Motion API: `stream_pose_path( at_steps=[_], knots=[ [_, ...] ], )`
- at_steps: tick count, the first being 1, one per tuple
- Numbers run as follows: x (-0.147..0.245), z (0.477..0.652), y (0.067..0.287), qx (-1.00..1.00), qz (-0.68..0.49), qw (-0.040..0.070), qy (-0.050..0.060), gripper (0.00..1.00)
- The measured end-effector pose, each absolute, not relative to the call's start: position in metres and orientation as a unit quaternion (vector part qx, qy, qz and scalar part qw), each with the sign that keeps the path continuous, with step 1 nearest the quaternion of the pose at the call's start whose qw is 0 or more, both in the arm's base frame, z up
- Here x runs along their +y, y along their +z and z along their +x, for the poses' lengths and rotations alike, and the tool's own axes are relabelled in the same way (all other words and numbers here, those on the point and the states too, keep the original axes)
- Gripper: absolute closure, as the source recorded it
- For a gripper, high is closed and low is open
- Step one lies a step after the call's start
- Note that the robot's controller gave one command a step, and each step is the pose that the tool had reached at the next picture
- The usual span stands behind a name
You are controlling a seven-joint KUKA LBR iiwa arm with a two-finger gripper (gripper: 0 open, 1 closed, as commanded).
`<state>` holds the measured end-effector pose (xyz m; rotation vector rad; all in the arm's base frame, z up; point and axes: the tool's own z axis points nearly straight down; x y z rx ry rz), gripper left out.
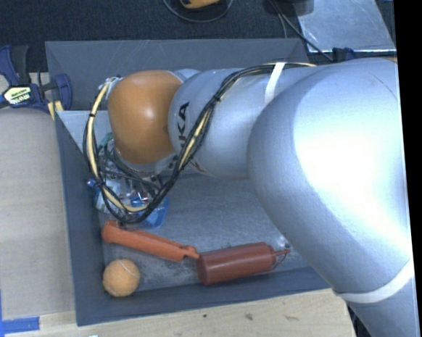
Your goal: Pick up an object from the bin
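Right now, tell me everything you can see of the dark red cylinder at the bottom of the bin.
The dark red cylinder lies on its side on the floor of the bin, roughly parallel to the wall at the view's bottom. It looks smooth and slightly glossy, like plastic or rubber, with rounded ends. Its left end meets the tip of the orange stick. Its right end carries a paler piece, partly under the arm. The tan ball sits apart.

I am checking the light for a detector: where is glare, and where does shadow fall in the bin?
Camera view: soft glare on the arm's silver casing and on its orange cover; shadow on the bin floor beneath the arm; the orange ball, orange-handled tool and brown cylinder are evenly lit.
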<state>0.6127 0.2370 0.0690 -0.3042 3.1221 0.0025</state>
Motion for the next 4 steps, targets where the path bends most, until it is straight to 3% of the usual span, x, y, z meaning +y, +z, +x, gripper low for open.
stream_pose_path(
  at_steps=[1,2,3,4],
  knots=[
    [0.241,0.59,0.072,0.997,-0.077,0.004,0.002,1.0],
    [0.241,0.59,0.071,0.997,-0.077,0.004,0.002,1.0],
    [0.239,0.591,0.207,0.996,-0.088,0.005,0.002,1.0],
    [0.239,0.591,0.207,0.996,-0.088,0.005,0.002,1.0]
  ],
)
